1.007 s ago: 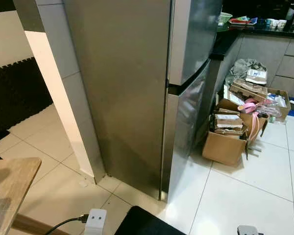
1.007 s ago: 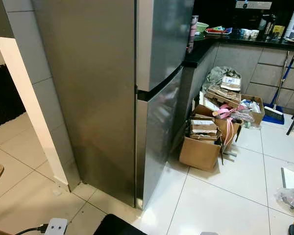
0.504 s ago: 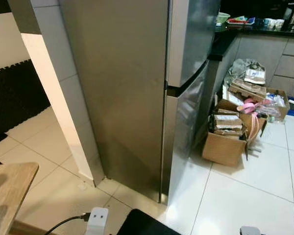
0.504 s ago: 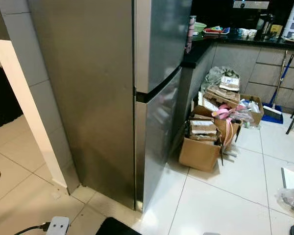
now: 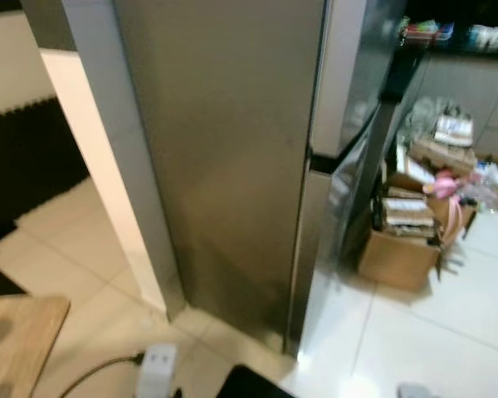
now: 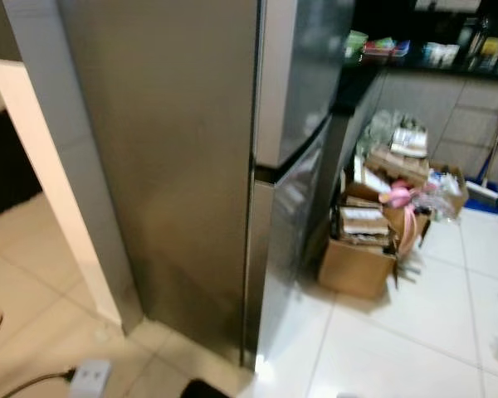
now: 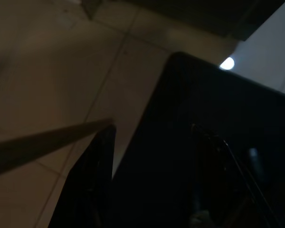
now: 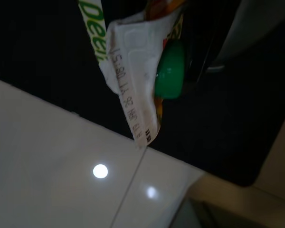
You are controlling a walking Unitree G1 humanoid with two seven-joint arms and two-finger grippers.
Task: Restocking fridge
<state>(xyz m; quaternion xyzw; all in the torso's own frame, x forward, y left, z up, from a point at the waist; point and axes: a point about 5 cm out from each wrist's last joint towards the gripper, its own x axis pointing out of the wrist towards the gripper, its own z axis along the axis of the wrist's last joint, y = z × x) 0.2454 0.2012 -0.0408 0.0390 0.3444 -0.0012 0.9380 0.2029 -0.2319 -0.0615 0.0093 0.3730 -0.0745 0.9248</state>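
Note:
The tall stainless-steel fridge (image 5: 232,166) stands close ahead, seen from its side corner. Its upper and lower doors (image 5: 349,83) face right and are closed, with a dark seam between them. In the right wrist view a white and orange drink pouch (image 8: 133,80) with a green cap (image 8: 170,70) hangs above the glossy floor, held by my right gripper (image 8: 175,19). The left wrist view is very dark. Both black fingers (image 7: 97,180) of my left gripper (image 7: 152,190) show, one over beige floor tiles.
Open cardboard boxes (image 5: 398,253) full of clutter sit on the floor right of the fridge, below a black counter (image 5: 398,75). A white part of my left arm shows with its cable. A wooden table corner (image 5: 17,340) is at lower left.
The whole picture has shifted and blurred, so the camera moved; the fridge now sits further right and looks closer. Nothing in the room has moved.

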